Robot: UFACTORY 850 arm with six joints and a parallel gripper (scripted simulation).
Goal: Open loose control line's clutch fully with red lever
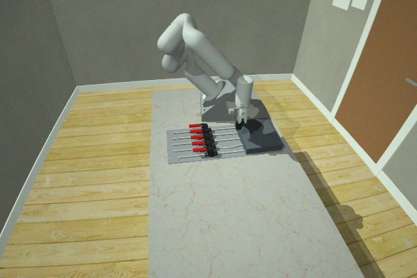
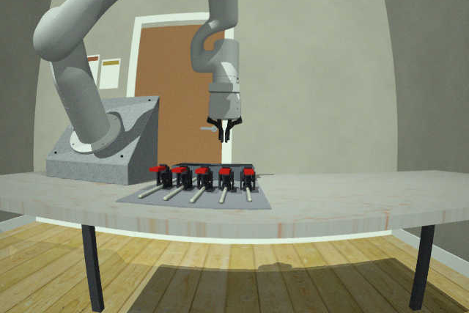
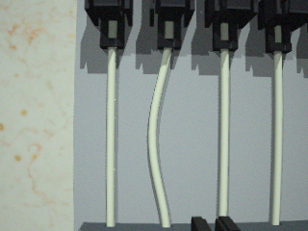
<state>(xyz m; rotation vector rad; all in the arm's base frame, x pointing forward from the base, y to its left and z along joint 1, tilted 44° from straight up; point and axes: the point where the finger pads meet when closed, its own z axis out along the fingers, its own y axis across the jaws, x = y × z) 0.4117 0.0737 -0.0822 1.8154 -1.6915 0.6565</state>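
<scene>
On the pale marbled worktop (image 2: 341,196), five red-handled black clutches (image 2: 204,177) stand in a row across the lower centre of the exterior view, each gripping a cream cord that runs back to the flat dark-grey console (image 1: 266,139). Above and behind them, mid-frame, the black two-fingered claw (image 2: 225,131) hangs well off the lines, fingers barely parted and grasping nothing. In the wrist view one cream line (image 3: 156,144), second from the left, bows sideways between clutch and console while the straight line to its left (image 3: 111,135) and the two at right do not, but the bow can't tell which one is loose. A good approach would find the loose line with a gentle sideways nudge to each, then throw that clutch's red lever (image 1: 197,142) fully over before letting go.
</scene>
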